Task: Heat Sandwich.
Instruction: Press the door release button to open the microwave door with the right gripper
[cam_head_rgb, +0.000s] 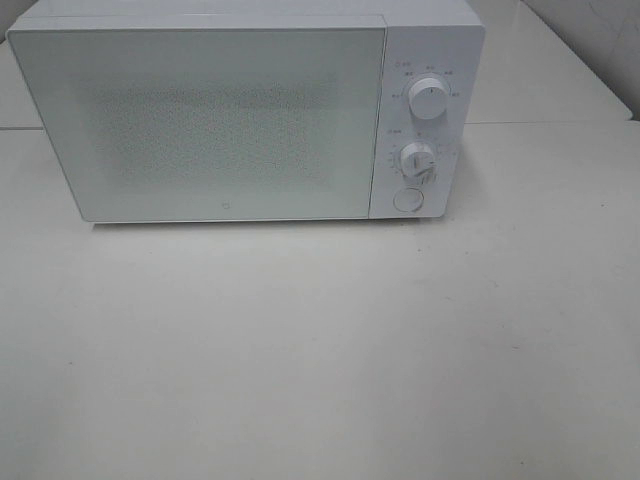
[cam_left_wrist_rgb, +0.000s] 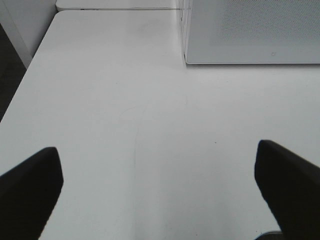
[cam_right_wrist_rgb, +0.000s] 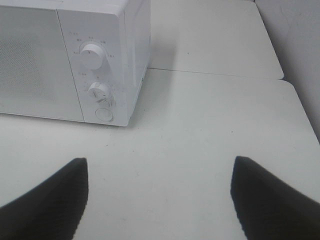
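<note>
The sandwich is out of view in all three frames. A white microwave (cam_head_rgb: 230, 110) stands at the back of the white table (cam_head_rgb: 320, 350) with its door shut. It also shows as a white microwave (cam_left_wrist_rgb: 252, 30) in the left wrist view and a white microwave (cam_right_wrist_rgb: 75, 60) in the right wrist view. My left gripper (cam_left_wrist_rgb: 157, 185) hangs open over bare table, left of the microwave's front corner. The right gripper (cam_right_wrist_rgb: 160, 195) is open too, over bare table in front of the microwave's control panel. Neither arm shows in the exterior high view.
On the microwave's right side sit two dials (cam_head_rgb: 428, 98) (cam_head_rgb: 417, 160) and a round button (cam_head_rgb: 407, 200). A seam between table tops (cam_right_wrist_rgb: 215, 74) runs behind the microwave. The table's left edge (cam_left_wrist_rgb: 22, 85) drops to a dark floor.
</note>
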